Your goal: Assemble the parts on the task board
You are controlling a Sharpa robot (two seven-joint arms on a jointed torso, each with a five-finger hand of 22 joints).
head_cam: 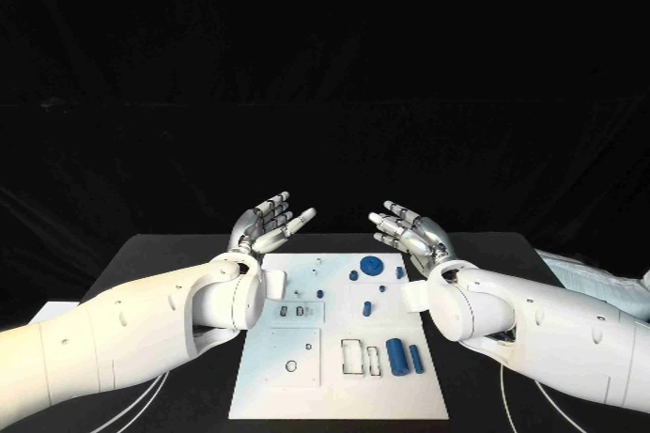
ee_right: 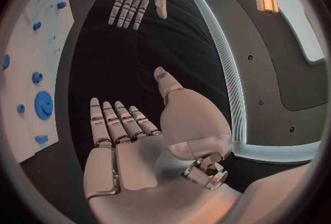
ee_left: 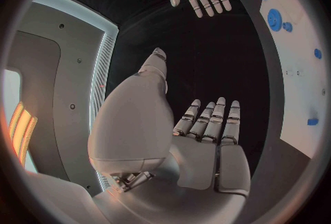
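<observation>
- Our left robot hand [head_cam: 269,223] and right robot hand [head_cam: 411,232] hover spread and empty, palms facing, past the far end of the board [head_cam: 339,395].
- Blue parts [head_cam: 397,356] lie on the board, mid-tabletop [head_cam: 149,264].

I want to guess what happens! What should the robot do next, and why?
Probably lower the right hand toward the blue parts on the board. Both hands, left too, are open, hold nothing and hover beyond the board's far end, so nothing is picked up yet.

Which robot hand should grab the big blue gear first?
Probably the right robot hand. The gear lies on the board's far right part, closer to it than to the left robot hand. Both are open.
</observation>
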